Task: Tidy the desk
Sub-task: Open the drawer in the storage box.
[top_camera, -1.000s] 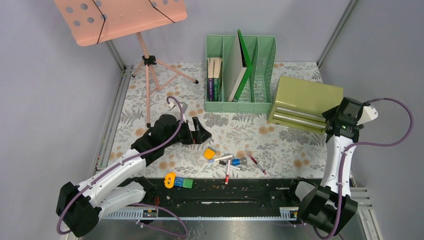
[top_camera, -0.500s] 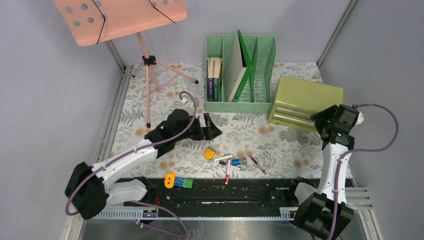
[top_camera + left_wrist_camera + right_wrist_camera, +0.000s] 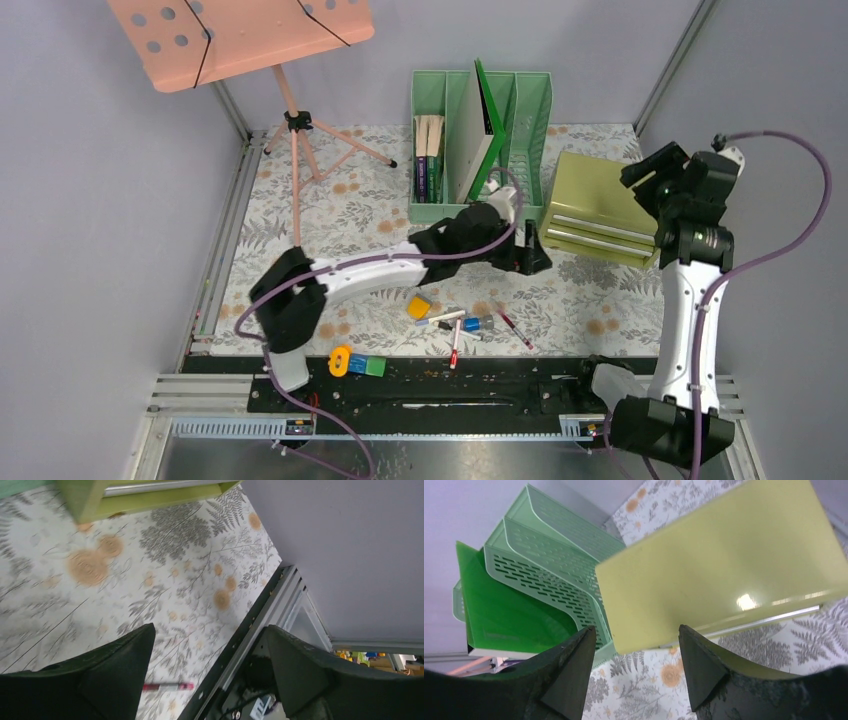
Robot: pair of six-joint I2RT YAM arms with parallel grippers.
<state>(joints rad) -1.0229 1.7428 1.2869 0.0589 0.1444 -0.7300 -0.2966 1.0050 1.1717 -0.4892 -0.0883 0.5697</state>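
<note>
Fern-print desk (image 3: 340, 215) spans the frame, pens (image 3: 465, 322) loose near my edge. My left gripper (image 3: 528, 256) sits empty, jaws apart, beside the drawer box (image 3: 610, 190) — my right gripper (image 3: 638, 630) gapes empty above it, probably to open a drawer.

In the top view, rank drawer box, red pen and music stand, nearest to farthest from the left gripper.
1. Drawer box, just right of the left gripper.
2. Red pen, toward the front.
3. Music stand, far back left.
</note>
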